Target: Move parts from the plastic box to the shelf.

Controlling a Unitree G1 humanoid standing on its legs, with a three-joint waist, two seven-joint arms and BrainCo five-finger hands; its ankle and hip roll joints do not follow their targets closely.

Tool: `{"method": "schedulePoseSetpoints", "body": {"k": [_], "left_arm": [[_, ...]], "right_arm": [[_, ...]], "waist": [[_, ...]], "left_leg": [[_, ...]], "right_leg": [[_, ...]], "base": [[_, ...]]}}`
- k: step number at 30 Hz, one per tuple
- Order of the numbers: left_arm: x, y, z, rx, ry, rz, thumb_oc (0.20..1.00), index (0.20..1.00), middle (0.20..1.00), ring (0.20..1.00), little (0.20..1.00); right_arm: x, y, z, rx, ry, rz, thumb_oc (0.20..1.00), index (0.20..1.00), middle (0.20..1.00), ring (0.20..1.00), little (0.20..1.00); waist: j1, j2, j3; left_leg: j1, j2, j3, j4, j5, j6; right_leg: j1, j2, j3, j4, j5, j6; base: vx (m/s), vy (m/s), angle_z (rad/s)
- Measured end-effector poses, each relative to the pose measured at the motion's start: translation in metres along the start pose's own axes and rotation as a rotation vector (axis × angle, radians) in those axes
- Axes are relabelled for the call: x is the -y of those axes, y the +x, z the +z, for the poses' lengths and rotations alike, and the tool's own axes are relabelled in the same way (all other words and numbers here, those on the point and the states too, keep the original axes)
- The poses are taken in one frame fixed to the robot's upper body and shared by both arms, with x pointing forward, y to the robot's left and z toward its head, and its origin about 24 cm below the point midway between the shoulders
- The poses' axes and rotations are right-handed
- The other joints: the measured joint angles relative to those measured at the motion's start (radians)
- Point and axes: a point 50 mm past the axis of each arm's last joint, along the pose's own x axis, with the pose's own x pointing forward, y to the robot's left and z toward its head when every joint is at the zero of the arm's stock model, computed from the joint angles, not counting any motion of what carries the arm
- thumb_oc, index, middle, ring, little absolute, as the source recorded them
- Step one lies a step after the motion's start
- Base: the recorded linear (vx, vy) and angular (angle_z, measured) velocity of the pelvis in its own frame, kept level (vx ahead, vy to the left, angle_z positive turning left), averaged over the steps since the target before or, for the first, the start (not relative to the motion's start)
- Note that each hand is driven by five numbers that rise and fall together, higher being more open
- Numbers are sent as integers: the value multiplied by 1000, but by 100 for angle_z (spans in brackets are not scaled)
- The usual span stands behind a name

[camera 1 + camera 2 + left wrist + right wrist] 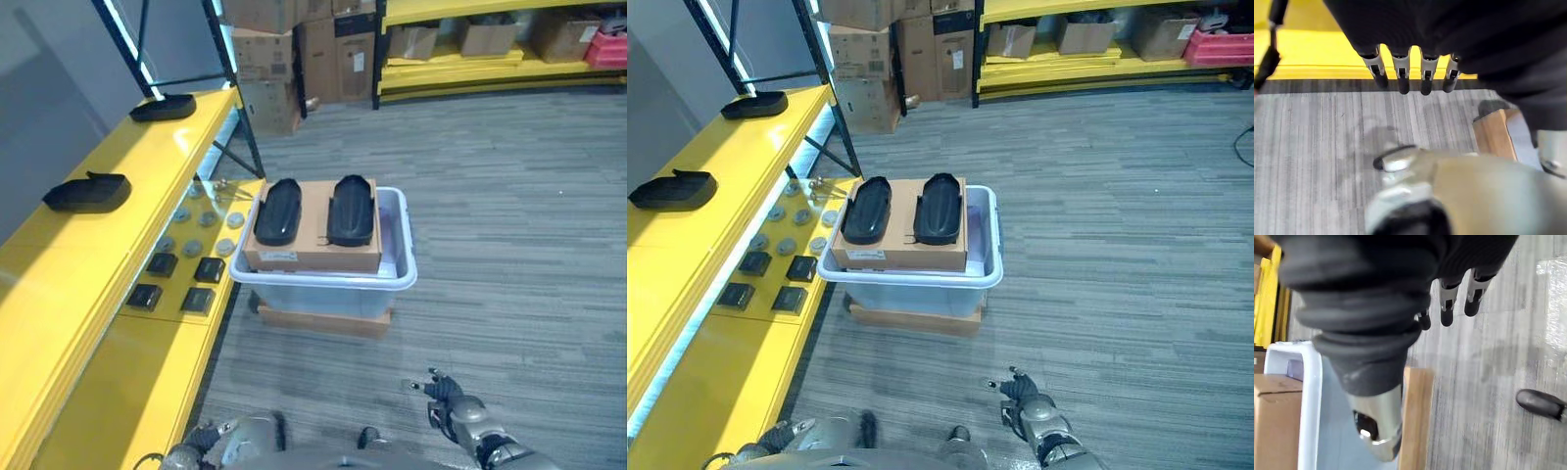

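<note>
A translucent plastic box (404,266) stands on the grey floor beside the yellow shelf (59,264). A cardboard carton fills it, and two long black parts (278,211) (352,209) lie side by side on the carton. Two similar black parts rest on the shelf top, one near (88,192) and one farther back (163,107). My right hand (446,396) hangs low in front of the box, fingers (1447,308) straight and holding nothing. My left hand (204,439) hangs low by the shelf's lower tier, its fingers (1400,73) straight and bare over the floor.
A cardboard carton lies under the box. The shelf's lower tier holds small black square pieces (176,282) and several grey discs (201,220). Stacked cardboard boxes (284,59) and yellow racks (470,73) line the back, with a pink crate (607,47).
</note>
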Motion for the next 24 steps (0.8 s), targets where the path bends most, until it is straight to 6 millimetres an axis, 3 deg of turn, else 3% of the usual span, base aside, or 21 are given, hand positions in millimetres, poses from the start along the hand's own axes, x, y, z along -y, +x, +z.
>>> {"method": "schedulePoseSetpoints", "body": {"k": [2,3,5,7,8,9,11,13,15,17,21,22,24], "left_arm": [[2,0,4,17,4,-4,1000,1000,1000,1000,1000],[4,1,10,39,8,-11,1000,1000,1000,1000,1000],[5,0,7,33,8,-13,1000,1000,1000,1000,1000],[7,0,9,44,7,-19,1000,1000,1000,1000,1000],[5,1,13,55,14,-15,1000,1000,1000,1000,1000],[-4,2,18,69,27,10,1000,1000,1000,1000,1000],[-10,3,17,55,35,25,1000,1000,1000,1000,1000],[-12,4,18,49,44,28,1000,1000,1000,1000,1000],[-10,4,21,57,54,22,1000,1000,1000,1000,1000],[-17,3,15,34,66,44,1000,1000,1000,1000,1000],[-21,0,-5,-34,58,62,1000,1000,1000,1000,1000],[-20,-1,-15,-63,50,61,1000,1000,1000,1000,1000],[-11,-3,-22,-78,31,45,1000,1000,1000,1000,1000]], "right_arm": [[6,0,1,9,-1,-16,1000,1000,1000,1000,1000],[10,0,2,14,5,-40,1000,1000,1000,1000,1000],[12,0,4,24,13,-57,1000,1000,1000,1000,1000],[17,-1,2,25,19,-73,1000,1000,1000,1000,1000],[15,-1,3,26,34,-73,1000,1000,1000,1000,1000],[0,0,6,36,67,-42,1000,1000,1000,1000,1000],[-12,0,11,48,87,-14,1000,1000,1000,1000,1000],[-15,0,11,46,95,-8,1000,1000,1000,1000,1000],[-8,3,34,118,114,-18,1000,1000,1000,1000,1000],[-10,2,47,176,124,-8,1000,1000,1000,1000,1000],[-9,-2,72,289,147,-4,1000,1000,1000,1000,1000],[-6,-3,77,304,159,-15,1000,1000,1000,1000,1000],[7,-5,84,340,166,-67,1000,1000,1000,1000,1000]], "waist": [[-9,18,-3],[-9,18,-1],[-18,21,-6],[-44,46,-21],[-58,51,-24],[-42,14,-24],[-30,-16,-24],[-35,-18,-24],[-32,20,7],[-41,7,23],[-43,-2,39],[-39,-11,36],[-51,-4,43]], "left_leg": [[28,57,-34,-144,32,-28],[75,58,-70,-160,44,-45],[140,17,-95,-160,60,-46],[188,-15,-86,-160,98,-25],[187,-15,-50,-153,61,-15],[194,-42,-42,-153,56,-7],[206,-68,-40,-153,43,14],[212,-89,-48,-153,28,34],[226,-109,-20,-153,5,81],[234,-147,-21,-158,-8,101],[215,-150,-21,-160,-10,105],[197,-148,-22,-159,-12,102],[174,-124,-74,-159,-17,95]], "right_leg": [[25,43,-1,-30,2,9],[55,61,1,-72,27,-3],[71,61,16,-73,24,2],[74,72,23,-72,19,13],[77,73,18,-72,16,23],[65,42,45,-66,22,41],[62,10,70,-55,18,63],[52,-15,70,-21,9,81],[-74,-63,126,223,-36,123],[-138,-125,162,304,-75,166],[-169,-129,173,147,-67,169],[-163,-119,179,80,-54,164],[-172,-87,177,84,-23,147]], "base": [[172,201,-14],[159,180,-39],[141,183,-34],[122,209,1],[99,257,-13],[69,203,-34],[26,159,-33],[-25,160,-4],[18,78,-26],[154,-47,-4],[167,-126,-1],[177,-150,18],[170,-166,63]]}}
